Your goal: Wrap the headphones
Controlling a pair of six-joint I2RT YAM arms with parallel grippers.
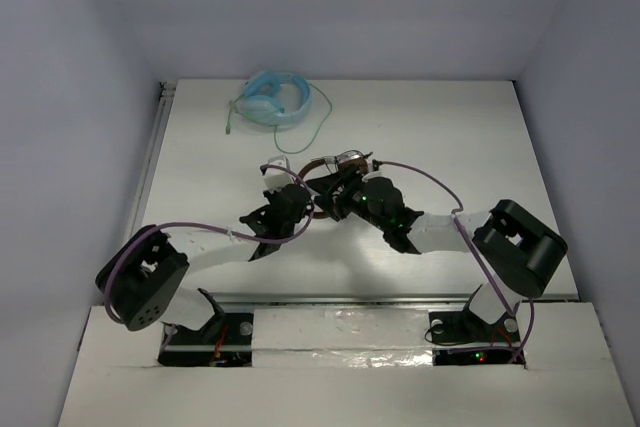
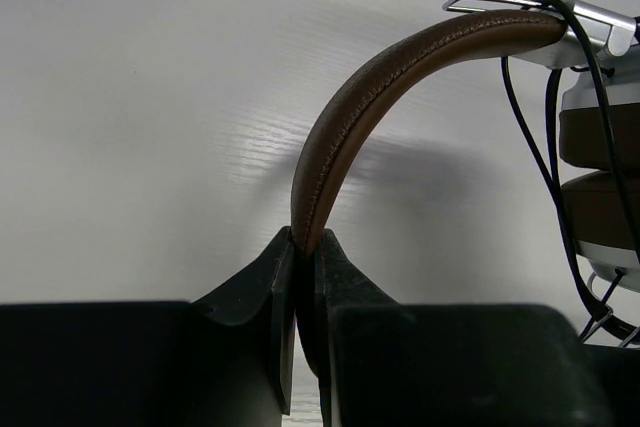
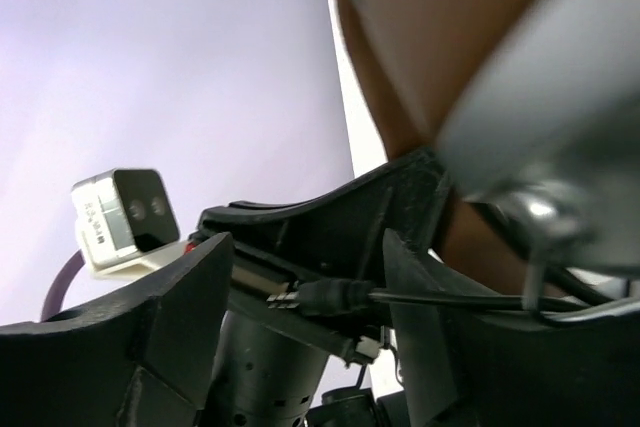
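Cable-winding step, I judged: my left end effector clenched the headband of the headphones, nearer my bases than the light blue headphones. My right end effector stood released about the cable plug; next it needed closing there.

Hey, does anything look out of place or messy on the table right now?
Nothing broken or spilled. The left claw pinches the headphones by the headband, but the black cable hangs loose, its plug lying free between the open fingers of the right claw.
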